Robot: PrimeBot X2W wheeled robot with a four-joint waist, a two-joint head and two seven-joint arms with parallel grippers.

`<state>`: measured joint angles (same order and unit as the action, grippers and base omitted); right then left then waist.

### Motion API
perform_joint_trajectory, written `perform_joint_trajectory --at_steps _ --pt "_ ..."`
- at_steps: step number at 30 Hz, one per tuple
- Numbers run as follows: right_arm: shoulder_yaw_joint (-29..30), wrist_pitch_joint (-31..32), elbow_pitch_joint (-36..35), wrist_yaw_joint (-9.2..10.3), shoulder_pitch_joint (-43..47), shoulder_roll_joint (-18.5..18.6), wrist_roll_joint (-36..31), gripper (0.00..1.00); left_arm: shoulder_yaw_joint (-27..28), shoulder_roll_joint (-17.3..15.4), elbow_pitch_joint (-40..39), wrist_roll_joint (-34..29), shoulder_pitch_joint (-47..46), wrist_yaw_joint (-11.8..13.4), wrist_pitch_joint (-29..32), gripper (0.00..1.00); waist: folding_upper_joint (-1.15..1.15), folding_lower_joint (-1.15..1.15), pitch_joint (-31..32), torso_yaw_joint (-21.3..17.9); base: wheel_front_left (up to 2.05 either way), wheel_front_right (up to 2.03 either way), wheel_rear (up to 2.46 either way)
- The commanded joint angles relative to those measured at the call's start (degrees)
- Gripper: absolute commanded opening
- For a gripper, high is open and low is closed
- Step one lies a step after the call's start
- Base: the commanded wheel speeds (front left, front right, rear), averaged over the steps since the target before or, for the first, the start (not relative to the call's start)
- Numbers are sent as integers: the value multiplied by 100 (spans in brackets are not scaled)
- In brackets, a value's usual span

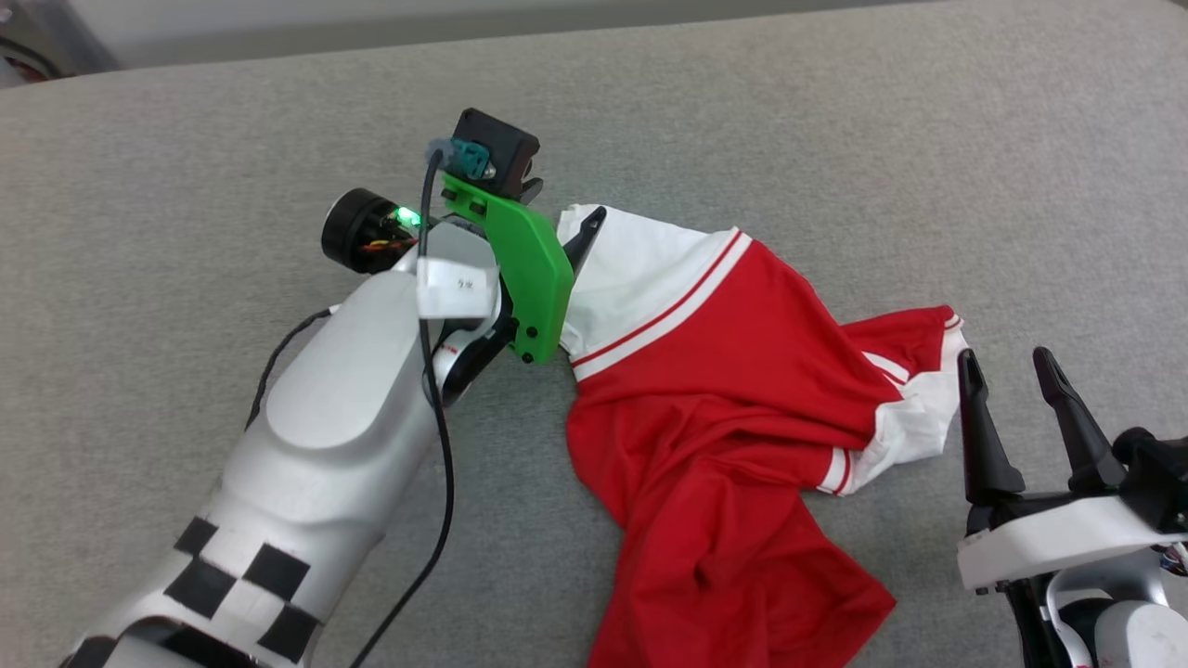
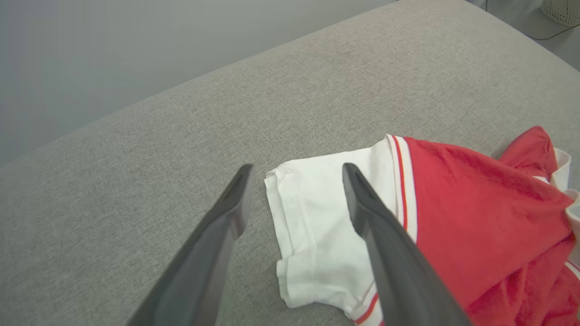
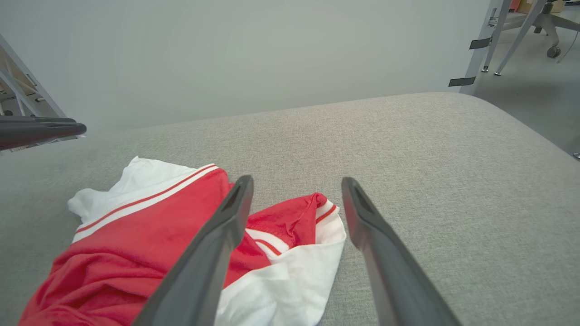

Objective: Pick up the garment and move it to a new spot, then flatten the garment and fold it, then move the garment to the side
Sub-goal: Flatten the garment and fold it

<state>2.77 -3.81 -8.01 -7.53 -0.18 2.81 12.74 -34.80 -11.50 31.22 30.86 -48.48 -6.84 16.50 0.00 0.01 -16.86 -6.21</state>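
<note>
The garment (image 1: pixel 724 371) lies crumpled on the grey padded surface, red with white sleeves and red-white striped trim; its lettering is hidden. My left gripper (image 1: pixel 568 227) is open at the far white sleeve (image 2: pixel 312 217). In the left wrist view (image 2: pixel 297 170), one finger is over the sleeve and the other over bare grey fabric. Whether they touch the cloth I cannot tell. My right gripper (image 1: pixel 1007 362) stands open just right of the near white sleeve (image 1: pixel 914 417). In the right wrist view (image 3: pixel 297 181), that sleeve (image 3: pixel 290 280) lies low between its fingers.
The grey padded surface (image 1: pixel 835 121) stretches wide around the garment and ends at a far edge before a pale wall. A black cable (image 1: pixel 436 482) runs along my left forearm. Metal frame legs (image 3: pixel 480 54) stand beyond the surface's far right corner.
</note>
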Motion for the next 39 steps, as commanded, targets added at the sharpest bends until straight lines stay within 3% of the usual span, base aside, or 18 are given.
perform_joint_trajectory --at_steps 1,8,15,16,17,18,27,35,39 --pt "-58 -54 6 4 -127 7 51 100 -75 -1 185 70 -189 -37 110 100 0 -1 -244 -259 0 0 0" --pt "-220 -210 235 4 -260 7 259 100 -688 -87 1130 287 -572 -62 681 100 0 -1 -425 -576 0 0 0" --pt "-257 -350 472 4 -279 7 450 100 -1481 -198 1580 612 -652 -64 1323 100 0 -1 -454 -680 0 0 0" --pt "-273 -365 497 4 -289 7 476 100 -1594 -202 1647 678 -642 -64 1474 47 0 -1 -452 -687 0 0 0" --pt "-282 -374 514 4 -297 7 486 100 -1652 -210 1673 729 -649 -64 1521 14 0 -1 -452 -692 0 0 0" --pt "-292 -382 532 4 -308 7 512 100 -1715 -229 1716 741 -676 -64 1521 0 0 -1 -452 -694 0 0 0" --pt "-153 -358 583 4 -281 7 574 100 -1650 -477 1830 497 -1050 43 292 0 0 -1 -346 -544 0 0 0" --pt "312 -228 540 4 -167 7 507 100 -1257 -979 1028 592 -995 351 -479 0 0 -1 -188 -161 0 0 0" --pt "439 -138 515 4 -138 7 483 100 -1021 -1260 365 787 -576 643 -629 0 0 -1 -123 0 0 0 0"
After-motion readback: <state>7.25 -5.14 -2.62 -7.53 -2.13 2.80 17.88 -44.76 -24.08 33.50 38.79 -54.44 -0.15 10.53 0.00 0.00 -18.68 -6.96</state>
